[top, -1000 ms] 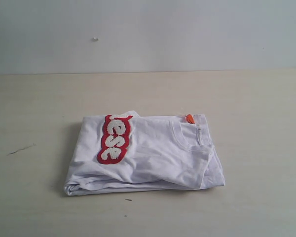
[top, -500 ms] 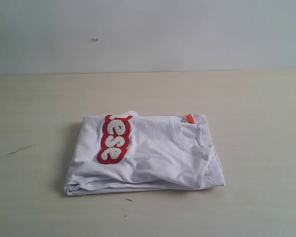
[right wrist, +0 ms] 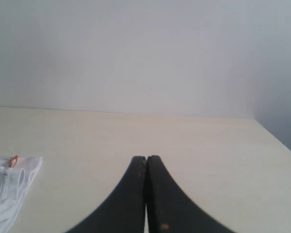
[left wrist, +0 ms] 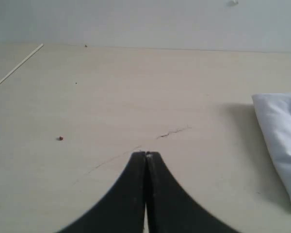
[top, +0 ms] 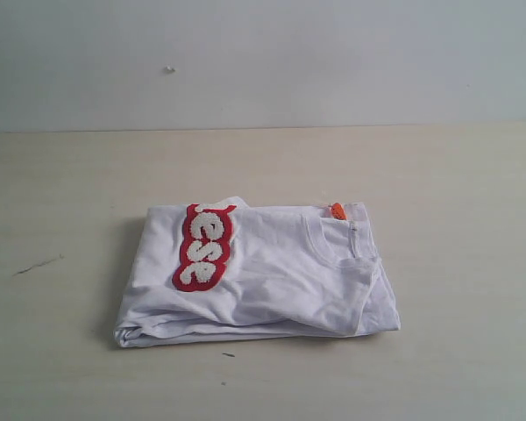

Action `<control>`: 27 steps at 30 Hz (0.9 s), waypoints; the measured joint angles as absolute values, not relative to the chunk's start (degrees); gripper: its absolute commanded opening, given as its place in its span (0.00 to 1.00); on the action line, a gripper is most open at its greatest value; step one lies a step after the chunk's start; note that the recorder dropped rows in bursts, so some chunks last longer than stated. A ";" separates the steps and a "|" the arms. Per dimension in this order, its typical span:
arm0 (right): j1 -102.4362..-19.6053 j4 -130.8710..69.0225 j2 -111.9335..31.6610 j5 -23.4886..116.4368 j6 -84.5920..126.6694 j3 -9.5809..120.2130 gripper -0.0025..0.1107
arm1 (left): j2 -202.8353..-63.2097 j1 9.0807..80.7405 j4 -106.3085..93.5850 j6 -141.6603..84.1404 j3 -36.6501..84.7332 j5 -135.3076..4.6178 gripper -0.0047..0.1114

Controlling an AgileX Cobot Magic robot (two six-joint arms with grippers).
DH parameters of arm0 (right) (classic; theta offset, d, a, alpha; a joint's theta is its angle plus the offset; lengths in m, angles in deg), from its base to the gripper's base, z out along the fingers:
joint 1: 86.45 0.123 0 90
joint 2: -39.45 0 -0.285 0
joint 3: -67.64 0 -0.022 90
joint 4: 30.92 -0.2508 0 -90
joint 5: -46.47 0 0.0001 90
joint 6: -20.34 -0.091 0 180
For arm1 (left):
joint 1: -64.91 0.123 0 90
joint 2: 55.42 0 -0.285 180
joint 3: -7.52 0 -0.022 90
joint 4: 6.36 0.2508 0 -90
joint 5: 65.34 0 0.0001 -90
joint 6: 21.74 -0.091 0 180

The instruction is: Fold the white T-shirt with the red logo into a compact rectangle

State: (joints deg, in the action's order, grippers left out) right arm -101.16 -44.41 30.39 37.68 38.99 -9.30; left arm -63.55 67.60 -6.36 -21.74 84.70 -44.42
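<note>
T-shirt (top: pixel 280 281) lies folded on table (top: pixel 456 175), centre of the frame, slightly low; long axis runs left to right; red logo (top: pixel 202 248) runs nearly top to bottom at the bundle's upper left; orange neck tag (top: pixel 337 210) sits at upper right corner; left gripper (left wrist: pixel 146 154) and right gripper (right wrist: pixel 146 158): fingers pressed together, gripping nothing, apart from the fabric.

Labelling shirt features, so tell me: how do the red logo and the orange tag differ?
Size: the logo is a long band, the tag a tiny tab.
Colour: the logo is red with fuzzy white letters, the tag plain orange.
Place: in the exterior view the logo lies on the left part of the shirt, and the tag sits at its far right corner.
Shared: both show on top of the folded shirt.
</note>
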 measured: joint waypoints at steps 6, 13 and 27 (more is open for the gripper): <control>-101.16 -44.41 30.39 45.38 34.22 -9.30 0.02 | -63.55 67.60 -6.36 -21.74 84.70 -44.42 0.04; -101.16 -38.93 30.39 48.27 31.82 -9.30 0.02 | -63.55 67.60 -6.36 -21.74 84.70 -44.42 0.04; -101.16 -27.22 30.39 39.03 20.86 -8.19 0.02 | -63.55 67.60 -6.36 -21.74 84.70 -44.42 0.04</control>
